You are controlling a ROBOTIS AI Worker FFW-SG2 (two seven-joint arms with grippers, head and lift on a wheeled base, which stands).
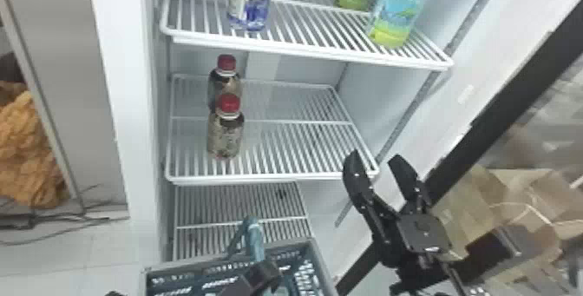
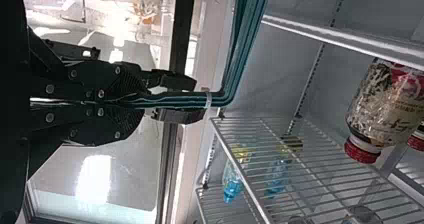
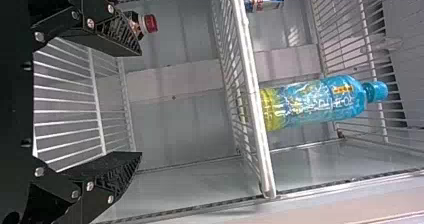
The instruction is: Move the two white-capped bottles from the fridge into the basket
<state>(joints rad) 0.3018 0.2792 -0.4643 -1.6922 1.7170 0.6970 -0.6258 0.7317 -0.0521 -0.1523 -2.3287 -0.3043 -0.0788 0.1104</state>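
The left hand (image 2: 196, 100), its fingers closed on the teal handle (image 1: 256, 241) of the grey plastic basket (image 1: 322, 264), holds it at the near side, presumably so the bottles need only a short carry. The dark, red-capped near bottle (image 1: 225, 136) and its matching far bottle (image 1: 224, 84) stand upright on the left of the white wire shelf (image 1: 282, 176). The right hand (image 1: 375, 159), wide and empty, points into the fridge at the shelf's near right corner, likely ready to go around the near bottle.
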